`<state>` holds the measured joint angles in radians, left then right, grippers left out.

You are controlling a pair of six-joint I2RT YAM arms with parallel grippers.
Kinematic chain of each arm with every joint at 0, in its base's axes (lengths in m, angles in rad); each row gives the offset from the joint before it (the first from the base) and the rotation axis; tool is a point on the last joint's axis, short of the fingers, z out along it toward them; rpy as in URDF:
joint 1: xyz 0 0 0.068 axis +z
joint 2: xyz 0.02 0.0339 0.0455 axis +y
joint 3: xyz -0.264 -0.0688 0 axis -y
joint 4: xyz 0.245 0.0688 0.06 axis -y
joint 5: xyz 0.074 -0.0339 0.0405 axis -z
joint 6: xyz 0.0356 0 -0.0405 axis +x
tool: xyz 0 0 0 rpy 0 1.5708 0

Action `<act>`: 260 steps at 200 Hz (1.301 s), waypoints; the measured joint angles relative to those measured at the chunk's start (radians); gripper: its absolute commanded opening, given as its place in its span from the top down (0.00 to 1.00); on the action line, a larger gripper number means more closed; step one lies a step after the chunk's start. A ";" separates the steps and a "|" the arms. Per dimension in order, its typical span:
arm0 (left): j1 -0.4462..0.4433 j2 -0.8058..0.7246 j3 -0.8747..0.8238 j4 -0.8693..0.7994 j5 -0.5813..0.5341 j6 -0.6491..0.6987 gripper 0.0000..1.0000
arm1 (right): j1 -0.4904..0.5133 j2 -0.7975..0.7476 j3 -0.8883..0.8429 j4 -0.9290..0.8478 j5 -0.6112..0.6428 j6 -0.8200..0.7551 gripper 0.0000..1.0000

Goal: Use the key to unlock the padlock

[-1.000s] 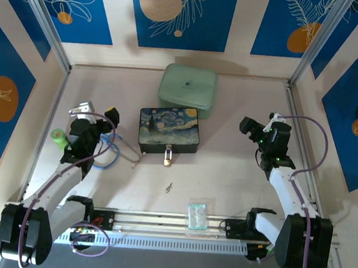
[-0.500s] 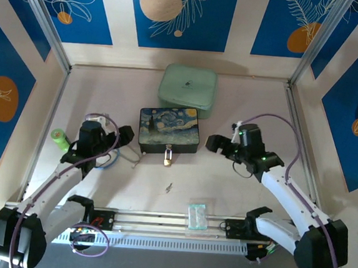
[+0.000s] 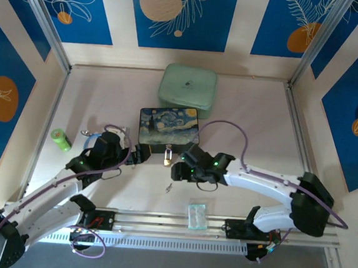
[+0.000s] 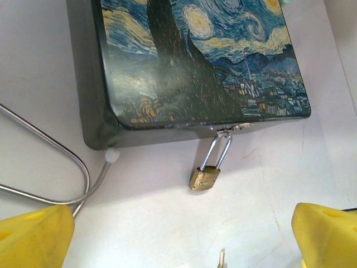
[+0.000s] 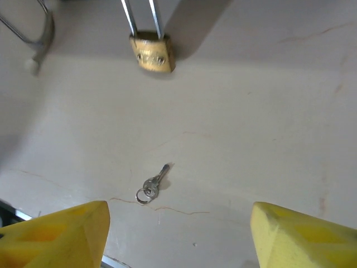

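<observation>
The small brass padlock (image 3: 166, 161) hangs by its thin silver shackle from the clasp on the front of the painted box (image 3: 168, 129) and rests on the table. In the left wrist view the padlock (image 4: 203, 178) lies just ahead of my open left gripper (image 4: 181, 237), under the box (image 4: 195, 61). The tiny silver key (image 3: 169, 187) on its ring lies loose on the table a little nearer than the padlock. My right gripper (image 5: 178, 237) is open above the key (image 5: 153, 186), with the padlock (image 5: 152, 53) farther ahead. In the top view the left gripper (image 3: 138, 153) is beside the box's front left corner and the right gripper (image 3: 179, 170) is right of the padlock.
A pale green tin (image 3: 188, 89) stands behind the painted box. A clear plastic packet (image 3: 197, 214) lies by the front rail. A green cylinder (image 3: 59, 139) sits at the left. A bent metal wire loop (image 4: 56, 162) lies left of the box's corner.
Both arms have swung in toward the middle. The left gripper moved right to the box's front left corner; the right gripper came from the far right to above the key and padlock.
</observation>
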<state>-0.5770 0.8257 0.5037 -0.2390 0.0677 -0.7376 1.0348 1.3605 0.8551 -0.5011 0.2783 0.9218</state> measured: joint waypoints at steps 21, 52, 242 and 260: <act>-0.018 -0.023 -0.006 -0.018 -0.008 -0.024 0.01 | 0.056 0.102 0.053 0.003 0.012 0.030 0.37; -0.027 -0.055 -0.016 -0.058 -0.021 -0.041 0.01 | 0.100 0.195 0.100 0.021 0.014 0.061 0.41; -0.029 -0.057 -0.059 -0.055 -0.024 -0.096 0.01 | 0.175 0.385 0.179 -0.117 0.071 0.153 0.49; -0.029 -0.057 -0.065 -0.053 -0.024 -0.101 0.01 | 0.176 0.377 0.170 -0.115 0.071 0.153 0.50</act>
<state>-0.6064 0.7685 0.4389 -0.2920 0.0433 -0.8387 1.2110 1.7374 1.0248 -0.6159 0.3492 1.0744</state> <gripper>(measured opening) 0.994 0.506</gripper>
